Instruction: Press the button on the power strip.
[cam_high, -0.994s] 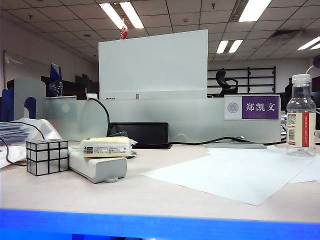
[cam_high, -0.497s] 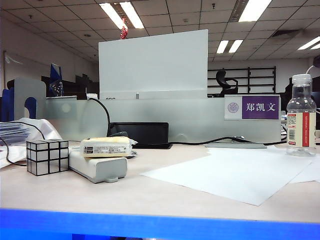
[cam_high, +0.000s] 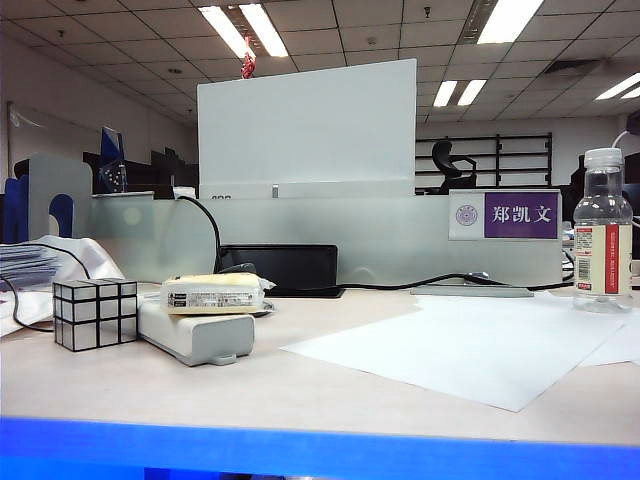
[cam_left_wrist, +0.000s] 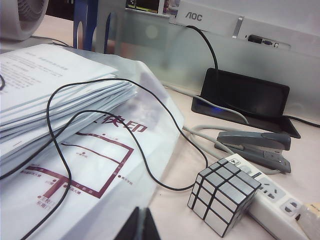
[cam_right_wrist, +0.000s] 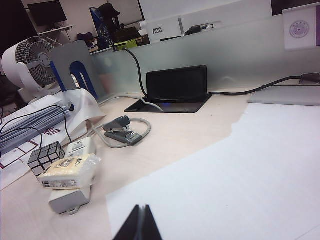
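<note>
Crowded on the long pale grey-white plastic power strip (cam_high: 190, 332): topped by a yellowish wrapped packet with a label (cam_high: 213, 293), flanked by a silver mirrored puzzle cube (cam_high: 95, 313) touching one side. Hemmed behind by a grey stapler (cam_left_wrist: 257, 145) and a thin black cable (cam_left_wrist: 125, 145). Open only at the near end tab, over bare tabletop. Wide clearance above the white paper sheet (cam_high: 470, 345) (right gripper (cam_right_wrist: 140, 220) there, closed). Left gripper (cam_left_wrist: 141, 225), closed, near the cube.
</note>
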